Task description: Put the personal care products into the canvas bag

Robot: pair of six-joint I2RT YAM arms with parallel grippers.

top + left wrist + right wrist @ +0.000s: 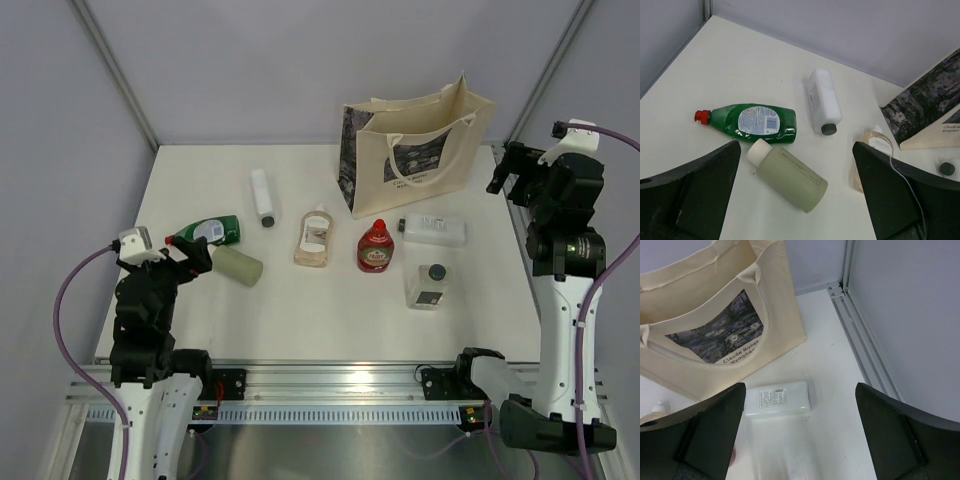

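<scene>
Me: Seven bottles [376, 248] lie on the table [330, 320], none in the bag [425, 150] standing behind. My left claw [195, 258] and right claw [508, 175] gape wide, empty.
Colleague: Risk?
Me: I'd say the pale-green bottle [238, 266] rolls into the green bottle [205, 232] just beside it when pinched.
Colleague: Hidden?
Me: Bag's inside; the clear bottle [432, 229] fades into the white table.

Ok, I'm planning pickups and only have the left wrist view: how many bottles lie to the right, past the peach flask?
Observer: Three: a squat red bottle, a flat clear bottle lying in front of the canvas bag, and a dark-capped clear bottle nearer the arms.
Operator: Is the bag standing?
Observer: Yes, upright, with its mouth facing up.
Operator: And the right arm?
Observer: The right gripper hangs open and empty beside the bag's right edge.
</scene>
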